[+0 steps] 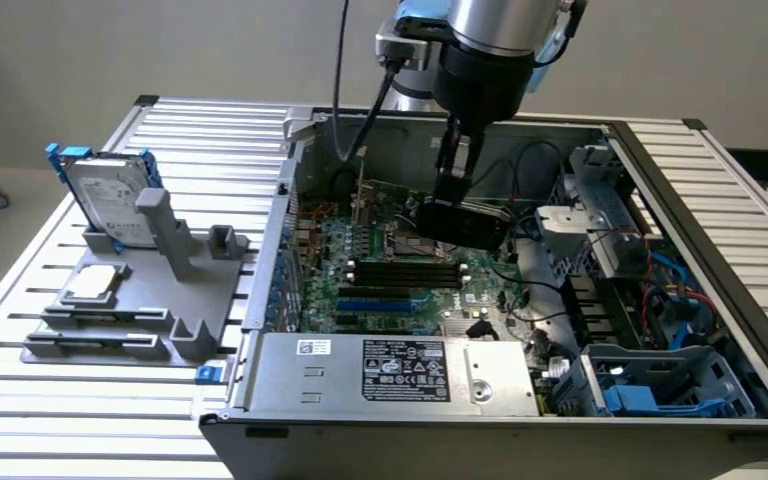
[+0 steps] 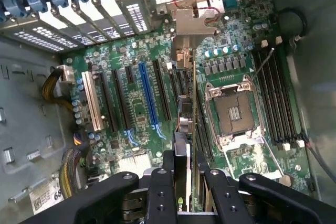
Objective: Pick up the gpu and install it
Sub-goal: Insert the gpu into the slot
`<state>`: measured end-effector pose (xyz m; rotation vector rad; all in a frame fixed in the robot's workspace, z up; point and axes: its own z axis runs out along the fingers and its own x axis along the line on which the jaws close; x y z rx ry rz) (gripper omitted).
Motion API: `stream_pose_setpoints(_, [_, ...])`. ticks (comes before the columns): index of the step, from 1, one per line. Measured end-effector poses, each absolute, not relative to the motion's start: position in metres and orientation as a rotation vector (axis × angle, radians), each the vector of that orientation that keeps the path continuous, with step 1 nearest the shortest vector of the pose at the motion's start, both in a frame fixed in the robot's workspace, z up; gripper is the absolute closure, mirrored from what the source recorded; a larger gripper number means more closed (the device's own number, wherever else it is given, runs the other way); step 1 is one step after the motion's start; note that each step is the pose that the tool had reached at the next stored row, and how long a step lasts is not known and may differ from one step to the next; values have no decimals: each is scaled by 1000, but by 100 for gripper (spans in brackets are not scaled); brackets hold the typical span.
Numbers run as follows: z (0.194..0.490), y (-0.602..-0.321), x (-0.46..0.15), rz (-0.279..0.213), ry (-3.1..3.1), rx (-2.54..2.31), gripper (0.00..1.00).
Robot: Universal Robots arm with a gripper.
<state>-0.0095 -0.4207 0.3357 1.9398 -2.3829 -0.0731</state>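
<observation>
The gripper (image 1: 454,198) is clenched on the gpu (image 1: 462,224), holding it inside the open computer case (image 1: 651,170) over the motherboard (image 2: 136,108); the card sits edge-on between the fingers (image 2: 160,187). A hard drive (image 1: 107,190) stands in a grey holder (image 1: 157,300) at the exterior view's left.

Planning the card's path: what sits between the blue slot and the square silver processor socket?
Wrist view: a long black slot and the silver-bracketed gpu in the end effector.

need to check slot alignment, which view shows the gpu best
The wrist view: the gpu runs edge-on from the gripper to its silver bracket, right over the motherboard slots. The exterior view gives its black cover side-on, clamped in the gripper above the motherboard.
</observation>
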Motion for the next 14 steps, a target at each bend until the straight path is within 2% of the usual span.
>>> stream_pose_setpoints(14, [331,-421,-14,-78,-2164,2189,73])
